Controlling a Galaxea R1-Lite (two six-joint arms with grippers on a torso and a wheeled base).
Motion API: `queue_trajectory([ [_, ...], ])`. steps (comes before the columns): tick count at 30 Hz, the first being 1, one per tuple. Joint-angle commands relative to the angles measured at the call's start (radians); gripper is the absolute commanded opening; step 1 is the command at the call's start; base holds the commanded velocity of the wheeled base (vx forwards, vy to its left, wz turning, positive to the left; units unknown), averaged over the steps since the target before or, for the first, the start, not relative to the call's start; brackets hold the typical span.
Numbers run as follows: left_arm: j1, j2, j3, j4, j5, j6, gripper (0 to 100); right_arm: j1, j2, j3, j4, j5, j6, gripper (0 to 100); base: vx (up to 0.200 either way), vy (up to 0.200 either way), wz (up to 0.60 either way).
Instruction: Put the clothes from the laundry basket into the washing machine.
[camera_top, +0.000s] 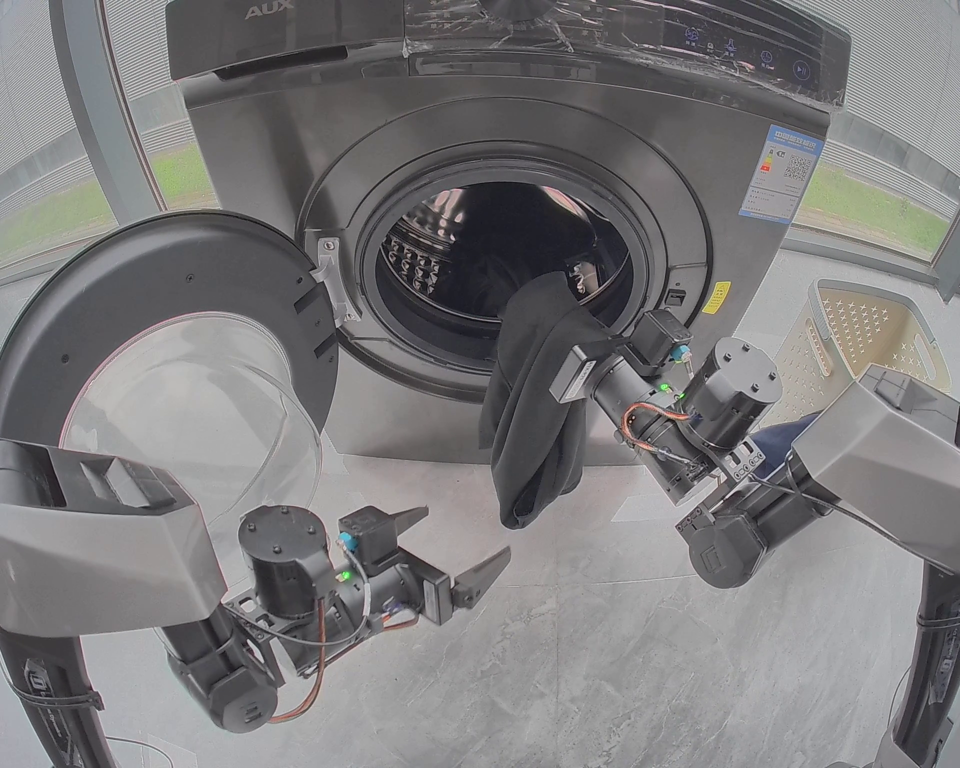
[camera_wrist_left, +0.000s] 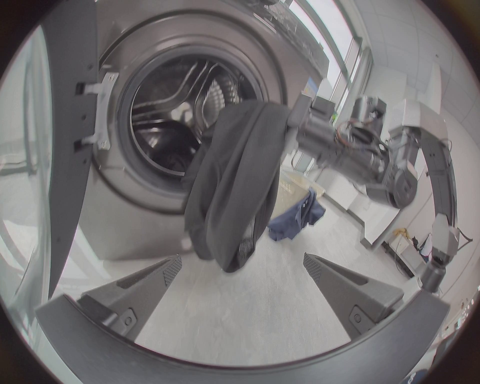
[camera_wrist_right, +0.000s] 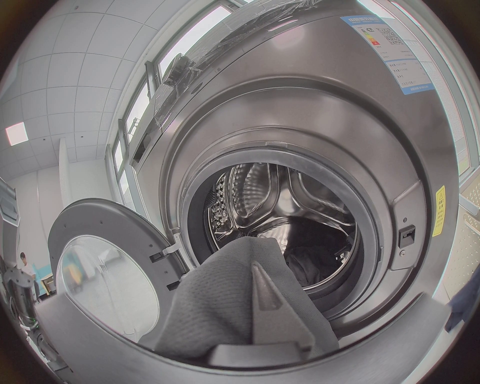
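The washing machine (camera_top: 560, 130) is standing with its round door (camera_top: 170, 300) swung fully open toward the robot's left, and its steel drum (camera_top: 470, 250) is showing through the opening. Some dark cloth (camera_wrist_right: 310, 260) is lying at the bottom of the drum; how many pieces it makes up cannot be told. One laundry basket (camera_top: 870, 330), pale and perforated, is sitting on the floor (camera_top: 600, 620) to the right of the machine. One blue garment (camera_wrist_left: 295, 215) is drooping from the basket's near edge. The right end effector (camera_top: 578, 358) is clamping one black garment (camera_top: 530, 400) just in front of the lower rim of the opening. One finger (camera_wrist_right: 272, 305) is pressing on top of the fabric. The top fold of the black garment is reaching the rim, while the rest is hanging down across the machine's front panel, clear of the floor. The left end effector (camera_top: 465, 533) is hovering well above the floor, to the right of the open door, with its two fingers spread wide and gripping nothing. Two garments are lying outside the drum in all: the black one and the blue one.
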Motion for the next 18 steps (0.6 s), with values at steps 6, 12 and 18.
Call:
queue_trajectory([
  [6,-0.005,0.087,-0.304,-0.001,-0.016,-0.012,100,0.044,0.021,-0.001,0.001,-0.003,0.001,0,0.000,0.000,0.00],
  [12,-0.023,0.156,-0.402,0.001,-0.008,-0.007,100,0.067,0.029,-0.001,0.004,-0.015,0.001,0,0.000,0.000,0.00],
  [18,-0.012,0.220,-0.479,0.012,0.001,-0.004,100,0.080,0.023,0.001,0.006,-0.017,0.001,0,0.000,0.000,0.00],
])
